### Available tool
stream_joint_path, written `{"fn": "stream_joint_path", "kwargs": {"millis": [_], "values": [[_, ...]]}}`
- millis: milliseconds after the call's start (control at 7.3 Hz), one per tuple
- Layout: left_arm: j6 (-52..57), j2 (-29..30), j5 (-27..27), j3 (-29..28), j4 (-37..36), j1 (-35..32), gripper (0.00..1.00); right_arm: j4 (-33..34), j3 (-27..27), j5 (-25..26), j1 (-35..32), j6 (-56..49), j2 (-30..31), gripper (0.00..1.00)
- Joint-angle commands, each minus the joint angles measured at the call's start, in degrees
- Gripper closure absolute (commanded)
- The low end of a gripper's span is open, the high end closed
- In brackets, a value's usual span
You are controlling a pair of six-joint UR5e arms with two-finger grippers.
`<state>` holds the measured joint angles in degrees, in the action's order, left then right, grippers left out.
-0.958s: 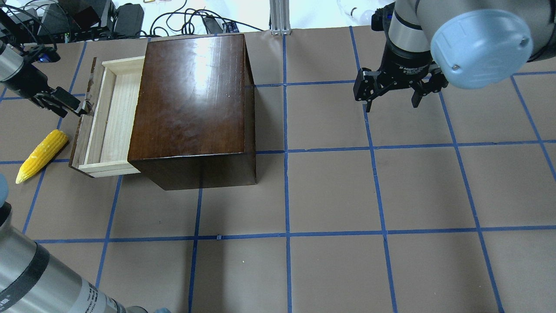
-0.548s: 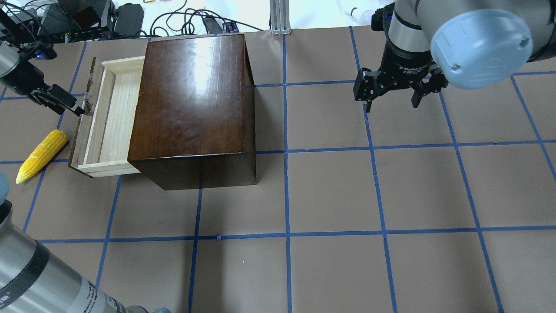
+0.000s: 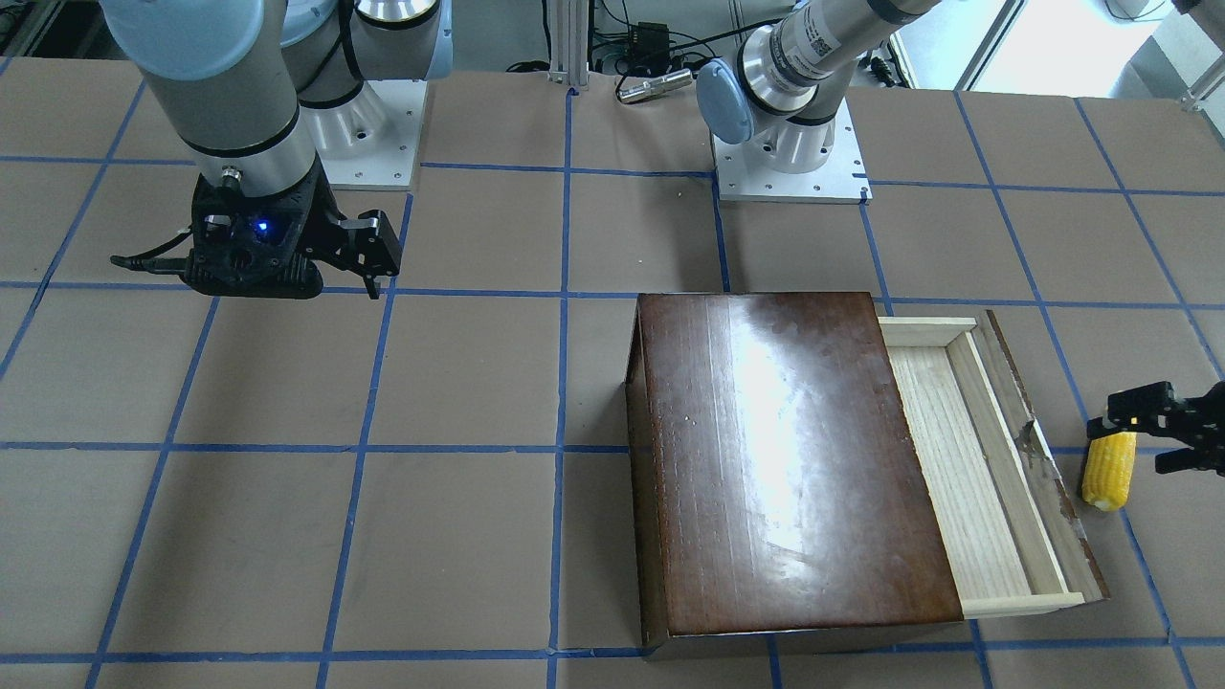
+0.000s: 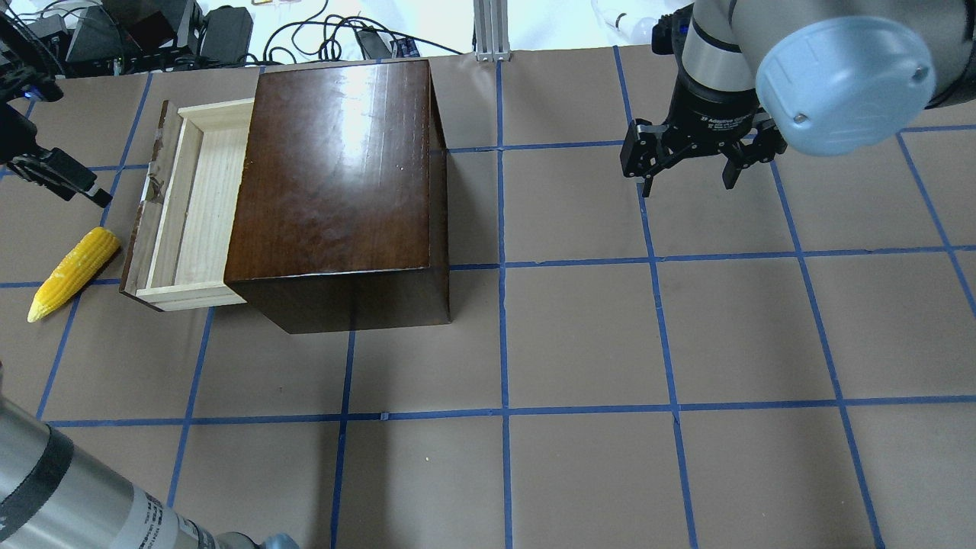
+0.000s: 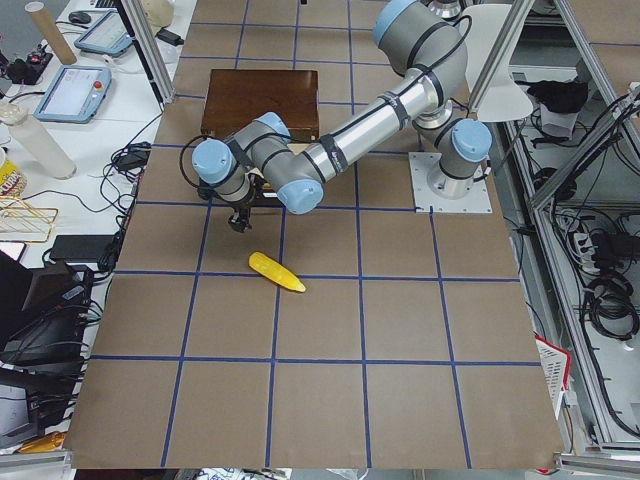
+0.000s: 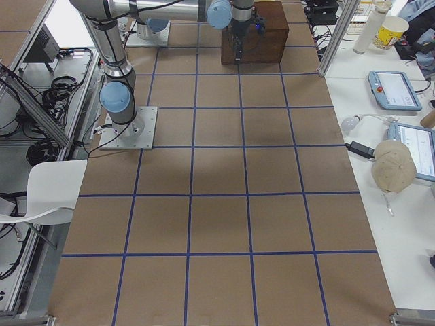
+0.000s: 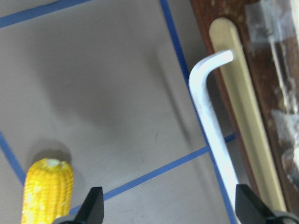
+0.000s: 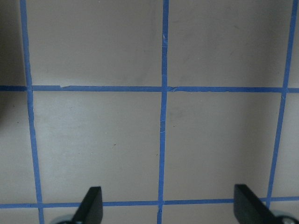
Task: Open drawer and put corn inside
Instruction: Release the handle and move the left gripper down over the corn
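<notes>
The drawer point(image 4: 187, 206) stands pulled out of the dark brown box point(image 4: 335, 175) toward the left, its pale tray empty. It also shows in the front view point(image 3: 967, 459). The yellow corn point(image 4: 74, 273) lies on the table left of the drawer front, and shows in the front view point(image 3: 1108, 469) and the left wrist view point(image 7: 46, 193). My left gripper point(image 4: 84, 187) is open and empty, apart from the drawer front, beyond the corn's blunt end. The left wrist view shows the white drawer handle point(image 7: 210, 121). My right gripper point(image 4: 686, 181) is open and empty, hovering far right.
The table is brown paper with a blue tape grid point(image 4: 503, 263). Cables and equipment point(image 4: 152, 30) lie beyond the far edge. The right wrist view shows only bare paper point(image 8: 93, 140). In the left side view the corn point(image 5: 277, 271) lies near my left gripper point(image 5: 238, 222).
My left gripper has drawn back from the drawer front, to the left and slightly up. The drawer stays open; the corn and right arm have not moved.
</notes>
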<state>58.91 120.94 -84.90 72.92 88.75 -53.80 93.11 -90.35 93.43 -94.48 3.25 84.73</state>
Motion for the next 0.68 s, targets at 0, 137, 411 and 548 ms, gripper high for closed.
{"fn": "stream_joint_path", "kwargs": {"millis": [0, 137, 411, 548], "values": [[9.86, 1.22, -3.24, -0.41, -0.76, 3.60, 0.00, 0.05, 0.00, 0.09, 0.00, 0.00, 0.00, 0.00], [13.82, 1.75, -3.43, 0.20, -3.55, 4.31, 0.00, 0.05, 0.00, 0.09, 0.00, 0.00, 0.00, 0.00], [19.11, 3.68, -5.79, 0.82, -6.81, 4.75, 0.00, -0.04, 0.00, 0.09, 0.00, 0.00, 0.00, 0.00], [20.96, 4.91, -5.80, 1.08, -7.96, 4.93, 0.00, -0.04, 0.00, 0.00, 0.00, 0.00, 0.00, 0.00]]}}
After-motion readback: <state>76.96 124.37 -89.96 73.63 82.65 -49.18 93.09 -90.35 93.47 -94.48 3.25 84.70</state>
